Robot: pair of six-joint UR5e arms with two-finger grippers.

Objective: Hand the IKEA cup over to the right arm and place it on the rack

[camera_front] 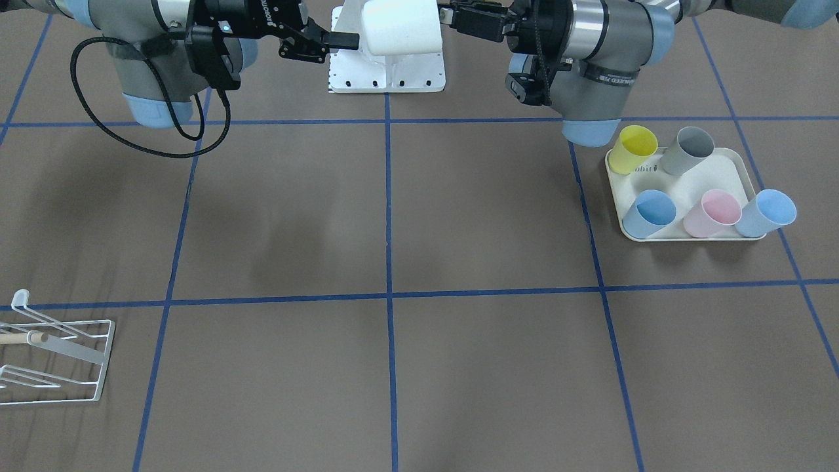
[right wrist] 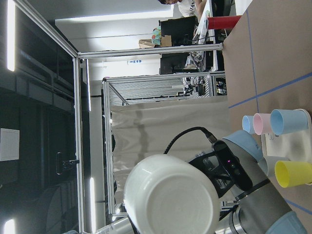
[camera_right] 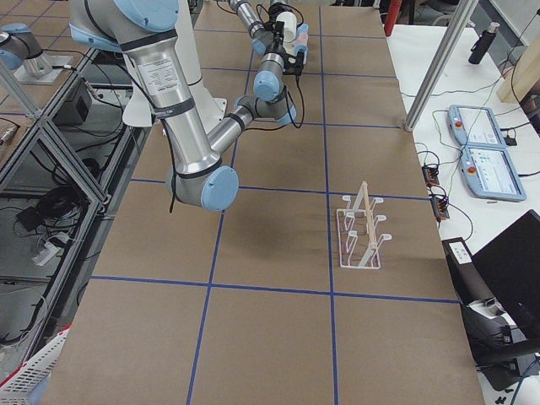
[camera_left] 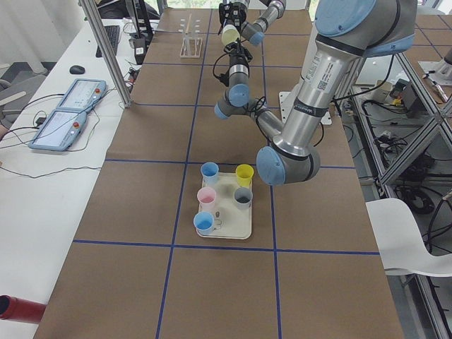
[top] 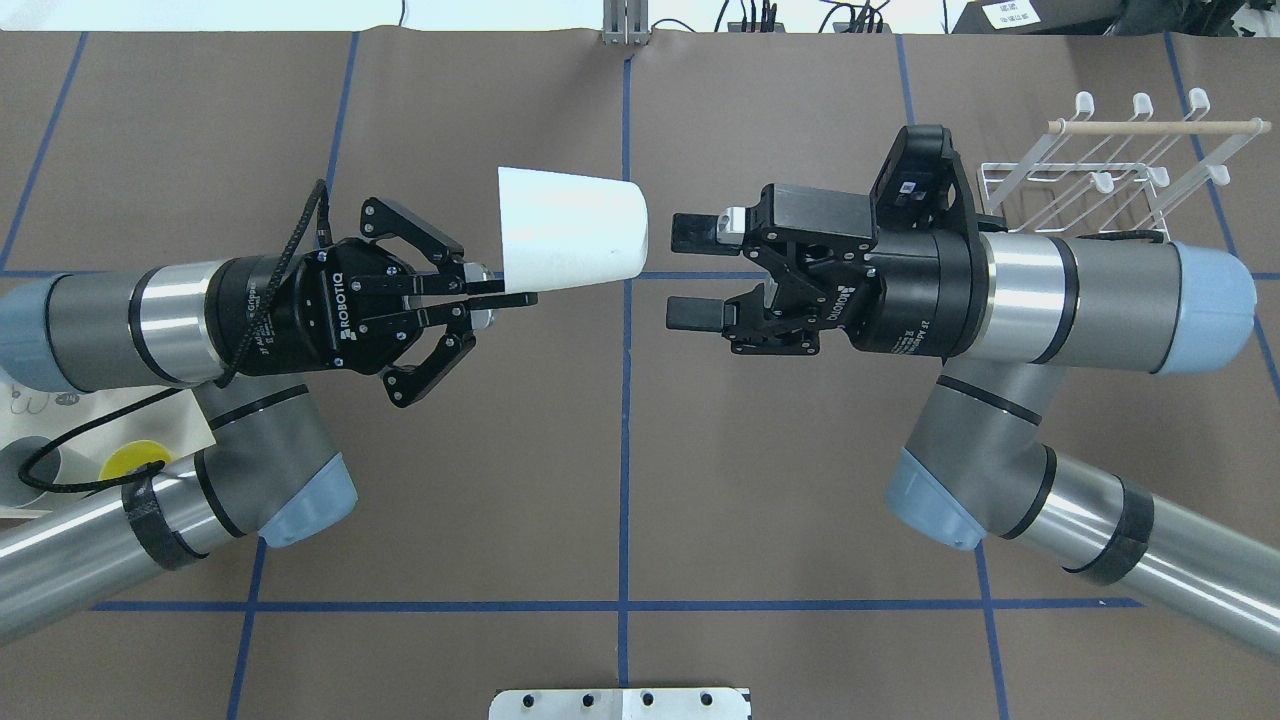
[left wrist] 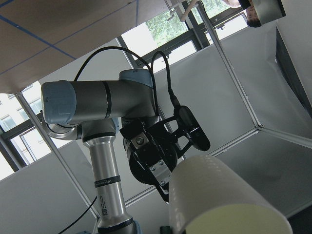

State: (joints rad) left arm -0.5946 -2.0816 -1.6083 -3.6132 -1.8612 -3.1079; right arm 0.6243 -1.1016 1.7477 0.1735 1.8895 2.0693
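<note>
Pose in mid-air: white cup (top: 570,240) in left gripper (top: 500,293), right gripper (top: 690,272) spread

From overhead, the left gripper pinches the white cup by the rim of its wide mouth, fingers pressed together on the wall. The cup lies on its side, its narrow base pointing at the right gripper. That claw's fingers stand wide apart, with the tips just beside the base and not touching it. The right arm (top: 1080,290) comes in from the view's right. Beyond it, at the far right of the table (top: 450,500), stands the rack (top: 1100,170).

The front-facing view shows the cup between both claws, in front of the white base plate (camera_front: 387,75). A long loop of black cable (camera_front: 154,156) droops from the right arm. On the robot's left side a cream tray (camera_front: 711,177) holds five coloured cups (camera_front: 637,149): yellow, grey, pink and two blue. The rack sits in the bottom-left corner, well apart from the white cup.

In the left side view the cup is small and far off, raised high over the table, and the claws are too small to judge.

The right side view shows the cup again far and raised, while the rack stands upright on the nearer half of the table.

Through the left wrist camera the cup fills the lower foreground, with the right gripper beyond it, fingers parted.

The right wrist camera meets the cup's round base head-on, with the left gripper behind it and the tray's cups at the right edge.
</note>
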